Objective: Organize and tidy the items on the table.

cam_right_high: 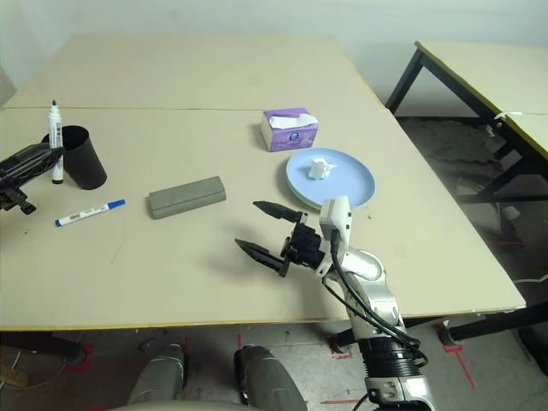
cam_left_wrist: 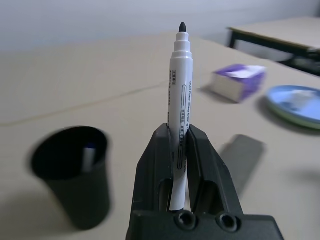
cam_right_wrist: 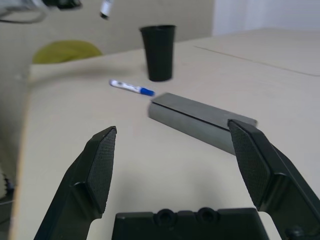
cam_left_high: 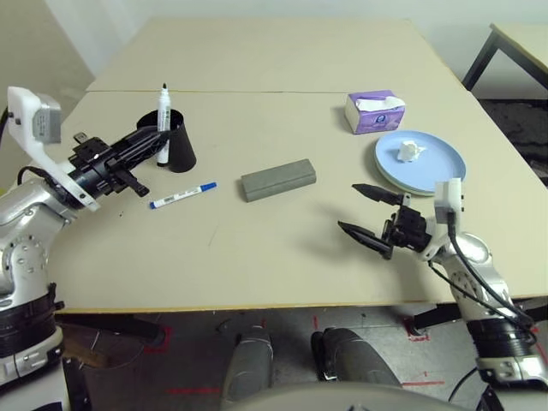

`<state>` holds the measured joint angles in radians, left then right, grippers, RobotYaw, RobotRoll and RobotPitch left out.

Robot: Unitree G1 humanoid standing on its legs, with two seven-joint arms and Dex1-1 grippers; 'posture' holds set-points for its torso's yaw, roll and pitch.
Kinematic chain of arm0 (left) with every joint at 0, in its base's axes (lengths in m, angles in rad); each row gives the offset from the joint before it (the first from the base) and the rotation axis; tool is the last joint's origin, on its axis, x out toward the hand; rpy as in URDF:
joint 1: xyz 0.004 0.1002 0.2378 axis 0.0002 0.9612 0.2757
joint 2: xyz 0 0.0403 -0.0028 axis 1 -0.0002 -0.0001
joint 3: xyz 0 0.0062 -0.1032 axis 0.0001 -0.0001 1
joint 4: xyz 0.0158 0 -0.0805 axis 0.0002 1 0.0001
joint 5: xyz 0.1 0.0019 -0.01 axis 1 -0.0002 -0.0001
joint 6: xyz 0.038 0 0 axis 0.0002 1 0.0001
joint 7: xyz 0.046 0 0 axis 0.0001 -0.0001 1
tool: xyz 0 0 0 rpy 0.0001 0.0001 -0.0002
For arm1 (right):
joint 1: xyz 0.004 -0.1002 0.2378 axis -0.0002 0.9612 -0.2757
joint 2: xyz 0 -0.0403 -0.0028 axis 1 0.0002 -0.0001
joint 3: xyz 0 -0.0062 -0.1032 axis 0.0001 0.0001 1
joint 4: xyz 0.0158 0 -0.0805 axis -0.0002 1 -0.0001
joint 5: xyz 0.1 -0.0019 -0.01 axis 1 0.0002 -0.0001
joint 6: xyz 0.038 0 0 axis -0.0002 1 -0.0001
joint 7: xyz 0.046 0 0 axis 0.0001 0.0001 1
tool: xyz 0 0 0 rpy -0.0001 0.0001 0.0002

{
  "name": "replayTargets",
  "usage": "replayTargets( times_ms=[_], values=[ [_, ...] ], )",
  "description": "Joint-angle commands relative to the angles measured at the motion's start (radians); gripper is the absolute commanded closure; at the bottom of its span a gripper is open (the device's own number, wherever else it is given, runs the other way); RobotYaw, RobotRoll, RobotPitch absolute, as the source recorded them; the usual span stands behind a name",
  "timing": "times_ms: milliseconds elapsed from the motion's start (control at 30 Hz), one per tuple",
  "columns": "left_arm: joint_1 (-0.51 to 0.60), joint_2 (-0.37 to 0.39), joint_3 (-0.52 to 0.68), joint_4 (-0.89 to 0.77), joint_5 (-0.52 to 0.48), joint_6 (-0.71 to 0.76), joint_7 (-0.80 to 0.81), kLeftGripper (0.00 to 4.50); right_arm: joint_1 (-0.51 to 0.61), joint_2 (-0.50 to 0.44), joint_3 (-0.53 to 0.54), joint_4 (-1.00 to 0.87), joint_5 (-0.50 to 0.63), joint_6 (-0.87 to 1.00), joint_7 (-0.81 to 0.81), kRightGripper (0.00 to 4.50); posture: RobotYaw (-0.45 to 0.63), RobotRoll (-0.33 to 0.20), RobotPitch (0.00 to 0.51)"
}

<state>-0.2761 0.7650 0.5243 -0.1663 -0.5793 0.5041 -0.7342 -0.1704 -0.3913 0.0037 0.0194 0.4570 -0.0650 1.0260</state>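
Beige table [cam_left_high: 257, 248]: left claw [cam_left_high: 152, 141] pinches an upright white black-tipped marker [cam_left_high: 163, 120].

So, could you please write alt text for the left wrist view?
The left gripper holds a white marker pen upright, black tip up, beside an open black cup on the beige table. Beyond lie a purple tissue box and a light-blue plate.

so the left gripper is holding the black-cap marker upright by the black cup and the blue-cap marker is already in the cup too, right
Not quite. The left gripper does hold the black-cap marker upright by the black cup, but the blue-cap marker lies on the table beside the cup, as the left eye view shows.
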Motion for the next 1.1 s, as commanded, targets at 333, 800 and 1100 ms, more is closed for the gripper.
replayTargets(
  times_ms=[333, 800, 1100],
  values=[
    [-0.156, 0.002, -0.077, 0.242, 0.189, -0.238, 0.118, 4.23, 0.073, -0.004, 0.009, -0.030, -0.008, 0.021, -0.028, 0.00, 0.00, 0.000, 0.147],
    [-0.370, -0.055, -0.183, 0.674, 0.325, -0.550, 0.156, 4.23, 0.104, -0.026, 0.001, -0.087, 0.003, 0.052, -0.030, 0.00, -0.04, 0.000, 0.145],
    [-0.460, -0.090, -0.209, 0.886, 0.351, -0.683, 0.161, 4.23, 0.116, -0.038, -0.006, -0.128, 0.012, 0.080, -0.043, 0.00, -0.05, 0.000, 0.148]
  ],
)
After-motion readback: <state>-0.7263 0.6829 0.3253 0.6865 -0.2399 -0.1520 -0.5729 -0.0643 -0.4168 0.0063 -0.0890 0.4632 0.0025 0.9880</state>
